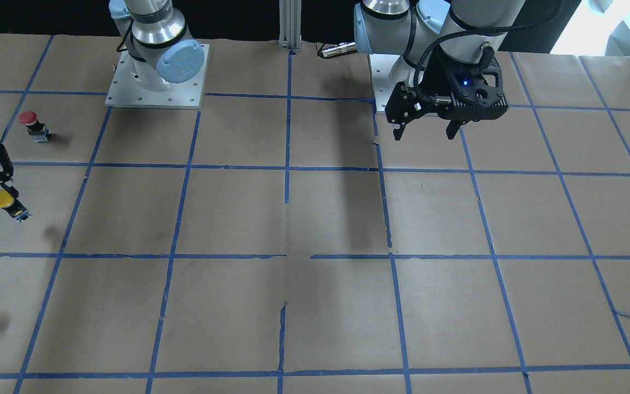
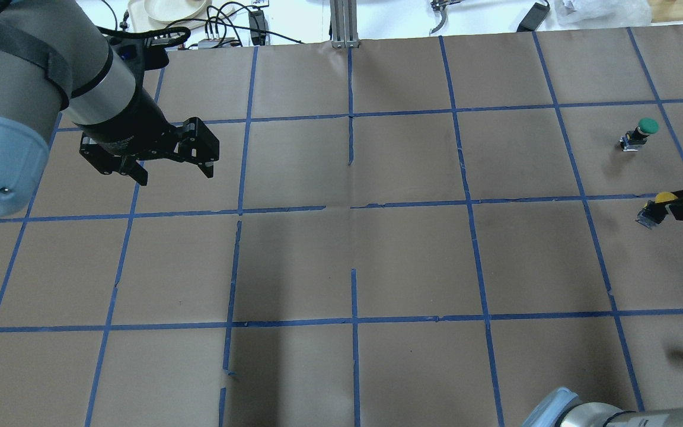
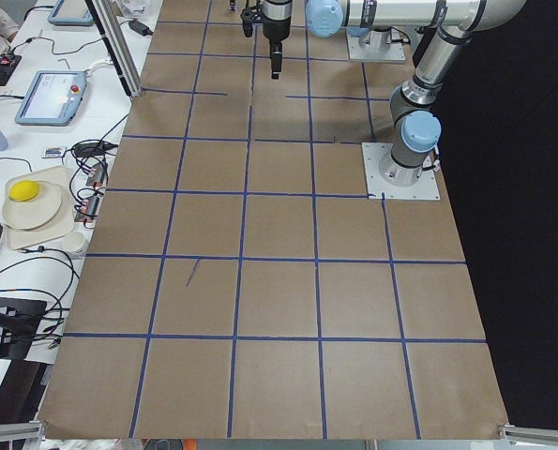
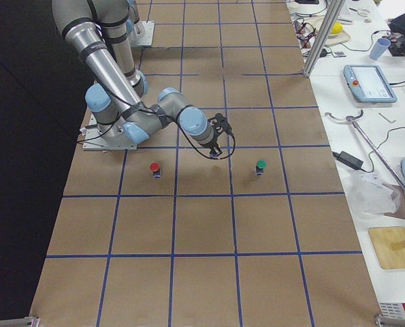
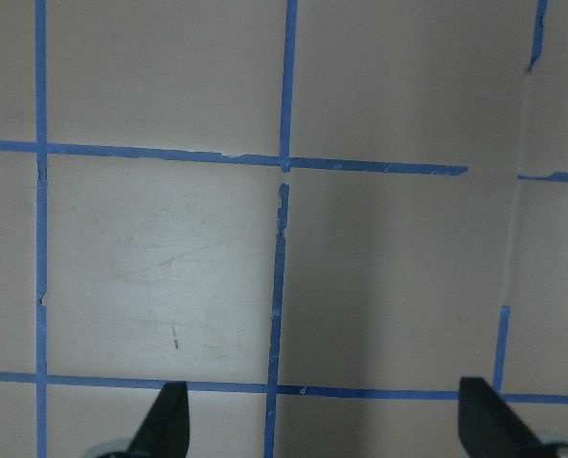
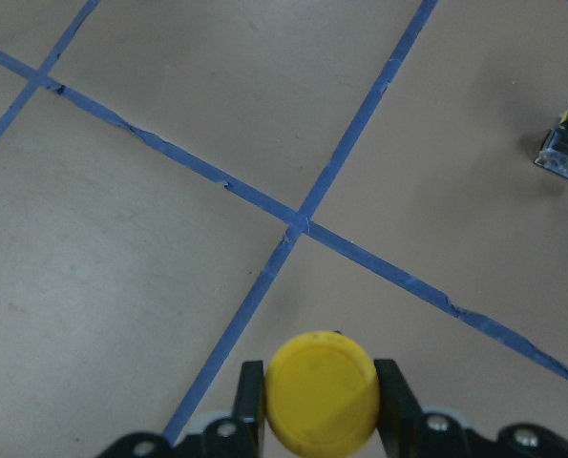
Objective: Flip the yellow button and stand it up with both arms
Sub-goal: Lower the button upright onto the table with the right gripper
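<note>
**Item: hand-over for flip, step in hand**

- **Right gripper (image 6: 321, 382):** its fingers (image 6: 390, 396) are pinched on the round cap of the yellow button (image 6: 324, 412), 1 finger on each side of the cap.
- **Yellow button:** it is held between these fingers, tilted, with the black body and silvery base pointing away from the wrist and downward. Judging by the shadow cast beneath it in the front-facing view, it is carried clear of the bench (image 1: 326, 219).
- **Beyond the fingers:** a small black-and-yellow block (image 6: 567, 145) lies ahead and to the side, well apart. A red-capped button (image 1: 30, 121) stands near, untouched.
- **Left gripper (image 2: 175, 175):** its fingers (image 5: 169, 425) are spread and hold nothing. It is well apart from the button, above bare taped squares.

**Handling note (judgement):**
- The button is best carried toward the middle of the bench and presented with its body exposed.
- The body should be taken by the left fingers below the cap, crosswise to the right pair.
- The cap should be released only once that second grip is firm.
- A round cap may swivel in a 2-point pinch, so slow travel is advised.
- The button should be set down squarely before it is let go.
</note>
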{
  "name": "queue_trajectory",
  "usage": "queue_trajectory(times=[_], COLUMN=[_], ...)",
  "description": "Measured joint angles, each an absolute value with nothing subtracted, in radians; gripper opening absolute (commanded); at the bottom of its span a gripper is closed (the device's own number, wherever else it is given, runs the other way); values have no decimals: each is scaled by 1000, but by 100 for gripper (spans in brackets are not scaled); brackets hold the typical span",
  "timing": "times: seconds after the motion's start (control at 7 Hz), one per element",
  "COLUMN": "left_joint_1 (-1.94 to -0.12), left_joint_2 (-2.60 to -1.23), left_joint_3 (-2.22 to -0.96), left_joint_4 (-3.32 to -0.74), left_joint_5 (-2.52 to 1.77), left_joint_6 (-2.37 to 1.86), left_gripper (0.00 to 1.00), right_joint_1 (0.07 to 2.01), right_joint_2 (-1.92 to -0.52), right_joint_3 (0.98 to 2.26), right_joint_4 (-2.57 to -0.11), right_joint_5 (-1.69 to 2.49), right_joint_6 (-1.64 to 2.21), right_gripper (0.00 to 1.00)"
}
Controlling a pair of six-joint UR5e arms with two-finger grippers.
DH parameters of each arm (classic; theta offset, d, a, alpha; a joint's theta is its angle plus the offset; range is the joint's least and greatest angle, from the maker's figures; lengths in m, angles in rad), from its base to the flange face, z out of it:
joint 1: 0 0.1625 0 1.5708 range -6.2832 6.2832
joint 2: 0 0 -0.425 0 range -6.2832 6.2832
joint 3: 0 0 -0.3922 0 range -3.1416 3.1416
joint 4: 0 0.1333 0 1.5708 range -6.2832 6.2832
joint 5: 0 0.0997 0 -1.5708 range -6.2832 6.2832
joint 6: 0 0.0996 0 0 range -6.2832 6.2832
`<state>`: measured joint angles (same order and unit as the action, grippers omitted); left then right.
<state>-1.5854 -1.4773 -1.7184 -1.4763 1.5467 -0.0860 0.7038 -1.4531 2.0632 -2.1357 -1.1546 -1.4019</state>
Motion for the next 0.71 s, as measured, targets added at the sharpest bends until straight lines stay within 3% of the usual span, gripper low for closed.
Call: queue_trajectory(times=[0.43, 0.57, 0.71], left_joint_1=[-1585, -1585, -1585], left_joint_2=[-1475, -1474, -1474], left_joint_3=[-1720, -1720, -1720], left_joint_4=[-1476, -1476, -1476], left_joint_5=[1547, 1548, 1548], left_joint_6=[-86, -86, -86], left_gripper=[100, 100, 100], right_joint_1=[658, 648, 642], right_joint_2=[-1391, -1377, -1370], right_joint_3=[2062, 2062, 2062], right_joint_4=[-2156, -2162, -2166], right_joint_5=[-1145, -1145, -1146], right_joint_6=[-1460, -1470, -1474], right_gripper=[10, 20, 72])
